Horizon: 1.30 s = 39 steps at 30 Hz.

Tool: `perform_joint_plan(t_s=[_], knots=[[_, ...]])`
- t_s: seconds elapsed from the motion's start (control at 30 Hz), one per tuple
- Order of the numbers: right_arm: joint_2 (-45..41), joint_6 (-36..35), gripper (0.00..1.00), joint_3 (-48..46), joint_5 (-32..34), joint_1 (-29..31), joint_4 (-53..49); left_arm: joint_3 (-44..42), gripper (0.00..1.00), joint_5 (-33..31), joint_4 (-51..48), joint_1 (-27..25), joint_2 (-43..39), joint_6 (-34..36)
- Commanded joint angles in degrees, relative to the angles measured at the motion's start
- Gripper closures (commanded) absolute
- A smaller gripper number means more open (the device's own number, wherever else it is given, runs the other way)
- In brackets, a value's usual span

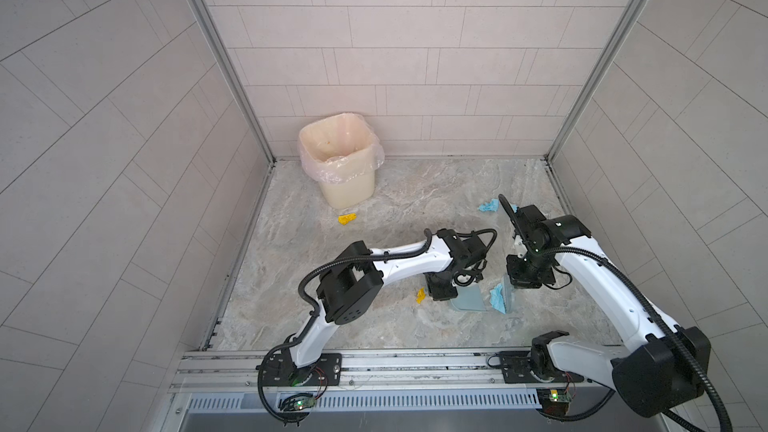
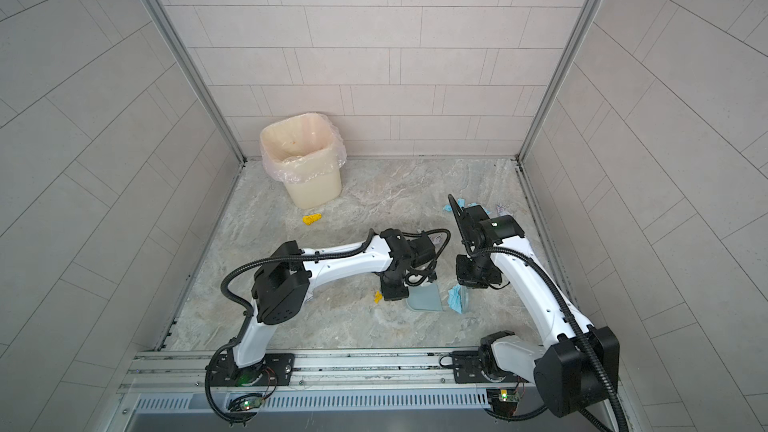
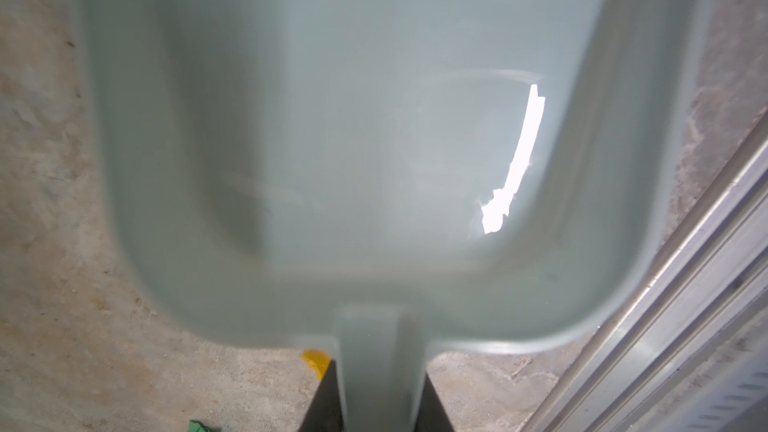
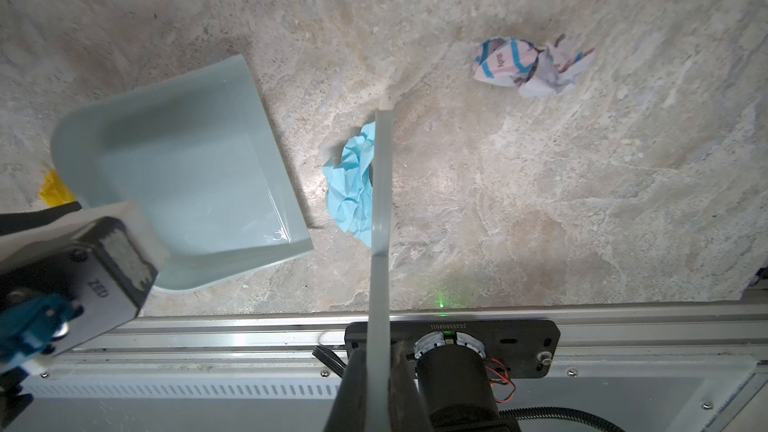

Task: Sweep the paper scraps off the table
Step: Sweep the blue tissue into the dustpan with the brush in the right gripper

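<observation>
The left hand [image 3: 379, 405] grips the dustpan [image 3: 374, 139] handle, the right hand [image 4: 376, 392] the brush [image 4: 381, 184] against a blue scrap [image 4: 349, 189].

The marbled table [image 1: 374, 209] carries a bin [image 1: 347, 184] far left, a yellow scrap [image 1: 347, 219] just nearer, a dustpan [image 1: 469, 300] near centre between a smaller yellow scrap [image 1: 421, 295] and a blue wad [image 1: 497, 299], and a second blue wad [image 1: 488, 205] far right.

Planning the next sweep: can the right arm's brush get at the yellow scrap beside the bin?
Probably not: the yellow scrap lies far off by the bin, with the left gripper and its dustpan between it and the brush.
</observation>
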Motion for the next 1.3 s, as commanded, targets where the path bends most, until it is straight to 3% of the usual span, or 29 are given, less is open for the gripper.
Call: perform_joint_plan(t_s=[0.0,0.1,0.33,1.27], knots=[[0.08,0.28,1.00,1.15,-1.22,0.97,-0.27,1.07,1.00,0.81,-1.21,-0.24,0.67,1.49],[0.14,-0.31,1.00,1.96,-0.81,1.13,-1.14,0.38,1.00,1.18,-0.51,-0.10,0.48,1.47],[2.13,-2.25,1.00,3.92,7.19,0.39,-4.86,-0.43,1.00,1.29,-0.01,-0.14,0.34,1.70],[5.78,-4.47,1.00,4.31,-2.22,2.32,-0.67,-3.60,1.00,2.62,3.11,0.92,0.43,2.46]])
